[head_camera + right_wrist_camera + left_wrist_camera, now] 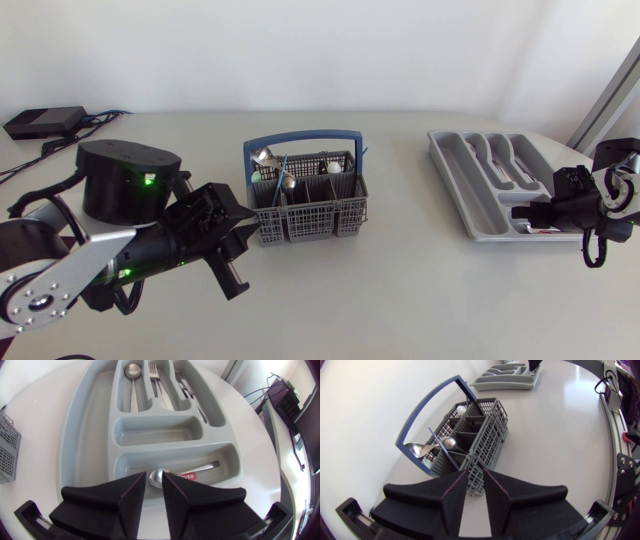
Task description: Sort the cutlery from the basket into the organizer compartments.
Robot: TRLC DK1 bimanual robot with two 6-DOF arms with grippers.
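The grey cutlery basket with a blue handle stands mid-table and holds spoons in its back cells. My left gripper hovers just off its front left corner, open a narrow way with nothing between its fingers. In the left wrist view the basket is right ahead of that gripper. The grey organizer lies to the right. My right gripper is over the organizer's nearest compartment, fingers slightly apart. A spoon lies there, its bowl at the fingertips. The far slots hold a spoon, a fork and knives.
My left arm's black round joint housing hangs left of the basket. A black box with cables sits at the back left corner. Open tabletop stretches between basket and organizer and along the front edge.
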